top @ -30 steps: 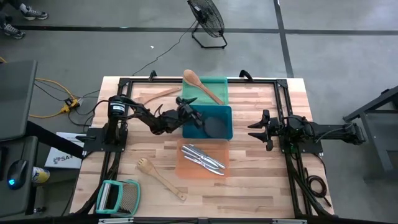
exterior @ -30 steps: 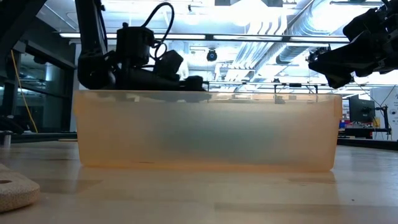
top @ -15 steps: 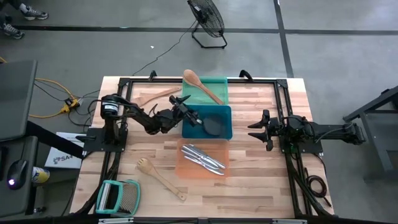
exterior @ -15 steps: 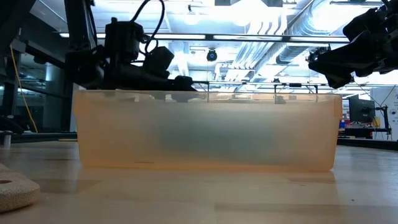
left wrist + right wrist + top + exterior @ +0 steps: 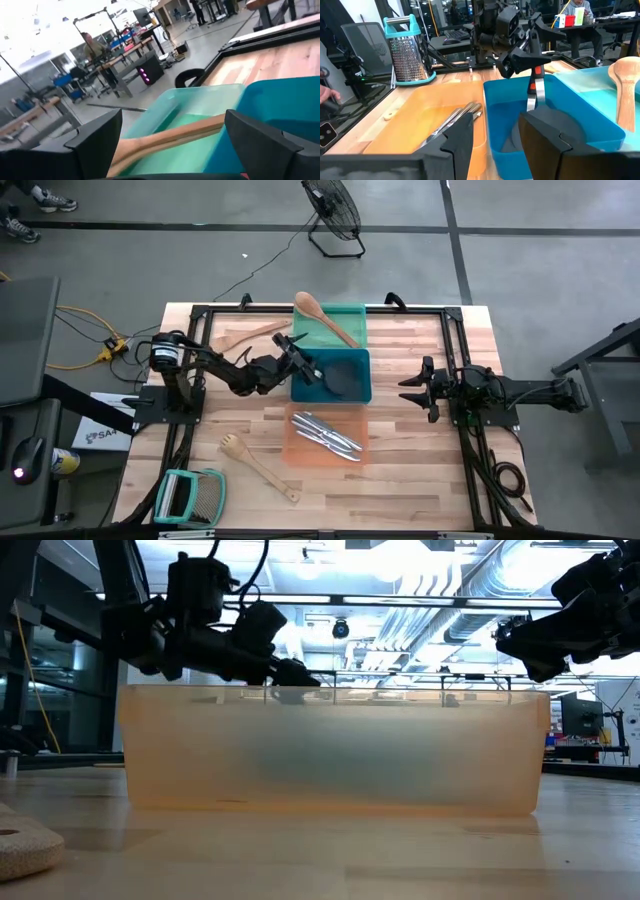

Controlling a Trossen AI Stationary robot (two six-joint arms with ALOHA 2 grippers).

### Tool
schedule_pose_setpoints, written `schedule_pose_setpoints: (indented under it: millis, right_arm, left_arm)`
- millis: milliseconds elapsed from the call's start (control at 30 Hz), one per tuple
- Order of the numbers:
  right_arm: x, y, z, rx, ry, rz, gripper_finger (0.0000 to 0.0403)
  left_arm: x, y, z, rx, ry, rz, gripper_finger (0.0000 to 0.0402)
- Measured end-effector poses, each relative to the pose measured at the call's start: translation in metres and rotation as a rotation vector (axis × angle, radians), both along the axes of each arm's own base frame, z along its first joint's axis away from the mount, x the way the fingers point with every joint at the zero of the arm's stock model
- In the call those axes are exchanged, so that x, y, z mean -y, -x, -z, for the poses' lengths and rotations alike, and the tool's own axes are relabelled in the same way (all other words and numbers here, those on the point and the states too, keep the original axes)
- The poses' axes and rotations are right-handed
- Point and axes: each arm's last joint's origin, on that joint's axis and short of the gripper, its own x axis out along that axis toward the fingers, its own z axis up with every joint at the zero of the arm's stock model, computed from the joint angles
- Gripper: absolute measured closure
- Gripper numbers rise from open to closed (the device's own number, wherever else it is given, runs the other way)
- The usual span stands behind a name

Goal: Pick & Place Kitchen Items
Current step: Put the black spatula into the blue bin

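High view: left gripper [image 5: 303, 367] over the left rim of the blue tray [image 5: 364, 360], fingers spread, nothing between them; black spatula [image 5: 340, 380] lies in that tray, just to the gripper's right, dark broad blade toward the tray's middle, handle running back toward the left gripper; left arm is plainly the nearer one; right gripper [image 5: 415, 388] waits well apart on the table's right side, also spread and empty; green tray [image 5: 352, 313] behind carries a pale wooden spoon [image 5: 322, 316] lying slantwise across it; orange tray [image 5: 297, 452] in front holds silver knives [image 5: 327, 433], long axes slanting; wooden fork [image 5: 258, 465] and a wooden spatula [image 5: 248, 333] lie loose on the butcher-block table [image 5: 420, 470]; grater [image 5: 190, 495] at the front-left corner.

Low view: orange tray's translucent wall fills the middle; left gripper [image 5: 296, 674] hangs just above its rim line; contents hidden.

Left wrist view: own two dark fingers [image 5: 100, 135] stand wide apart; between them the wooden spoon's smooth handle [image 5: 170, 137] in the green tray, blue tray beside it.

Right wrist view: matte black spatula blade [image 5: 547, 125] in the glossy blue tray; a red and silver handle [image 5: 534, 92] rises toward the left gripper [image 5: 527, 57], whether touching it I cannot tell; knives [image 5: 457, 117] shiny in the orange tray.
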Motion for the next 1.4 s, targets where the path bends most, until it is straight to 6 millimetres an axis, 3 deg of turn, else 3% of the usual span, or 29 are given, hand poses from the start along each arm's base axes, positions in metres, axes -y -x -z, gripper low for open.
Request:
schedule_pose_setpoints:
  millis: [233,467,867,1100,1400]
  right_arm:
    - [0.000,0.000,0.000,0.000,0.000,0.000,0.0254]
    - [0.000,0.000,0.000,0.000,0.000,0.000,0.0254]
    - [0.000,0.000,0.000,0.000,0.000,0.000,0.0254]
    - [0.000,0.000,0.000,0.000,0.000,-0.002,0.0254]
    - [0.000,0.000,0.000,0.000,0.000,-0.002,0.0254]
  left_arm:
    - [0.003,0.002,-0.011,-0.042,-0.064,0.037,0.0057]
    - [0.009,0.000,0.001,-0.139,0.007,0.106,0.0057]
    - [0.017,-0.014,-0.003,-0.205,0.022,0.110,0.0057]
    - [0.026,-0.017,0.002,-0.248,0.030,0.273,0.0057]
    - [0.022,-0.010,-0.009,-0.235,0.034,0.116,0.0057]
